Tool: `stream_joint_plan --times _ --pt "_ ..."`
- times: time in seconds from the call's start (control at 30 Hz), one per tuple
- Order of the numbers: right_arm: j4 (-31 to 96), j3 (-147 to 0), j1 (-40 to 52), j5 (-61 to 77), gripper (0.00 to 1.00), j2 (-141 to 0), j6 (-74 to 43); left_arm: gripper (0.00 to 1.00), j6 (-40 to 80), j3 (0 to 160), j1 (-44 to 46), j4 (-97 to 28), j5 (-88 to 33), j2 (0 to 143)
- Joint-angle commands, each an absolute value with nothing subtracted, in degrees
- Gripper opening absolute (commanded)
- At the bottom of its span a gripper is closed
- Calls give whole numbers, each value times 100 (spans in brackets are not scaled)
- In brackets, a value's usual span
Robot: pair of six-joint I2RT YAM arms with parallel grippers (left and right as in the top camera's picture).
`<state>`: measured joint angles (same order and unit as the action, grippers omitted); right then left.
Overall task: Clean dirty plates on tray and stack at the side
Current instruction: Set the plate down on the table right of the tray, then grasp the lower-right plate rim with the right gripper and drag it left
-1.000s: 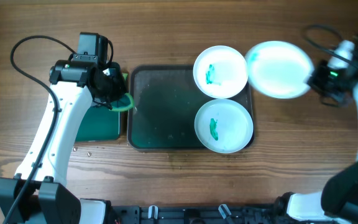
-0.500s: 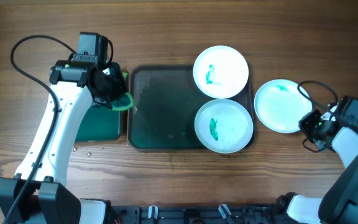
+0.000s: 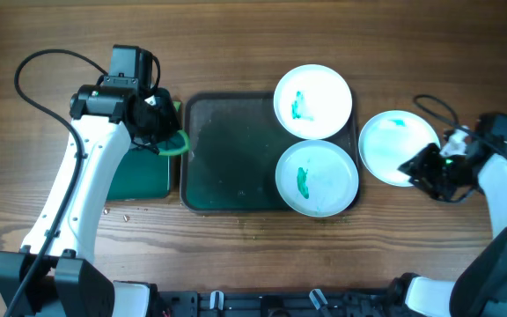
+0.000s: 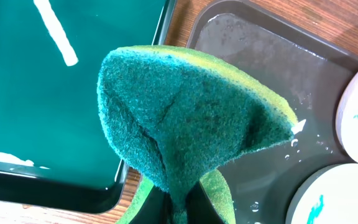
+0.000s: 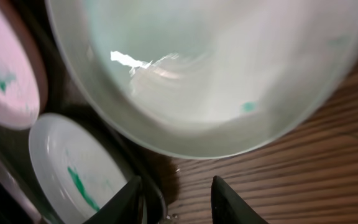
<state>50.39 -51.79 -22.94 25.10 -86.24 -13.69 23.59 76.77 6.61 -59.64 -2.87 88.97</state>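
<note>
Main worry here: the right pincer (image 5: 176,196), released and sitting right beside the plate (image 3: 393,145) just right of the tray (image 3: 227,150), could knock it along the bench (image 3: 236,44), while the left pincer (image 4: 179,205) clenches the sponge (image 4: 185,124) at the tray's left rim.

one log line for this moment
left gripper: shut on sponge | right gripper: open, by side plate | side plate: on table, right of tray | tray: two stained plates

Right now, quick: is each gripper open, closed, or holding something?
Left gripper: closed on the green sponge.
Right gripper: open, holding nothing; the side plate lies just ahead of it.
</note>
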Motion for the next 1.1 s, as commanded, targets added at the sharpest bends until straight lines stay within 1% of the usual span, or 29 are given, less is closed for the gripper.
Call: stream_joint_plan --times 0.0,0.1,0.3,0.47,0.67,0.73,0.77,0.8,0.87,0.9,1.0,1.07 --pt "5011 -5017 -1520 2486 37 -8573 -1096 4 2272 7773 626 -5922 -235 8814" --pt "4836 -4899 -897 2257 38 -8593 -1068 4 2272 7773 626 -5940 -235 8814" --pt "4250 -4536 -215 2049 38 -8593 -1219 4 2272 7773 626 -5942 -235 8814" --pt "4001 -4423 -43 2051 37 -8593 -1223 4 2272 7773 626 -5942 -235 8814" --pt "3924 -4353 137 1957 34 -8593 -1372 4 2272 7773 626 -5942 -235 8814" --pt "3824 -4209 191 1935 31 -8593 -1396 4 2270 7773 626 -5942 -235 8814" --pt "3787 -4160 204 1920 27 -8595 -1461 4 2272 7773 626 -5942 -235 8814" --pt "3767 -4139 204 1918 23 -8595 -1518 4 2270 7773 626 -5942 -235 8814" --pt "3730 -4139 204 1925 7 -8593 -1527 4 2270 7773 626 -5940 -233 8814" --pt "3728 -4141 209 1949 4 -8593 -1568 4 2270 7773 626 -5940 -235 8814" --pt "3706 -4158 480 2276 4 -8586 -1817 4 2272 7773 626 -5937 -233 8814" --pt "3548 -4169 886 2209 4 -8586 -2408 4 2272 7773 626 -5920 -233 8814"
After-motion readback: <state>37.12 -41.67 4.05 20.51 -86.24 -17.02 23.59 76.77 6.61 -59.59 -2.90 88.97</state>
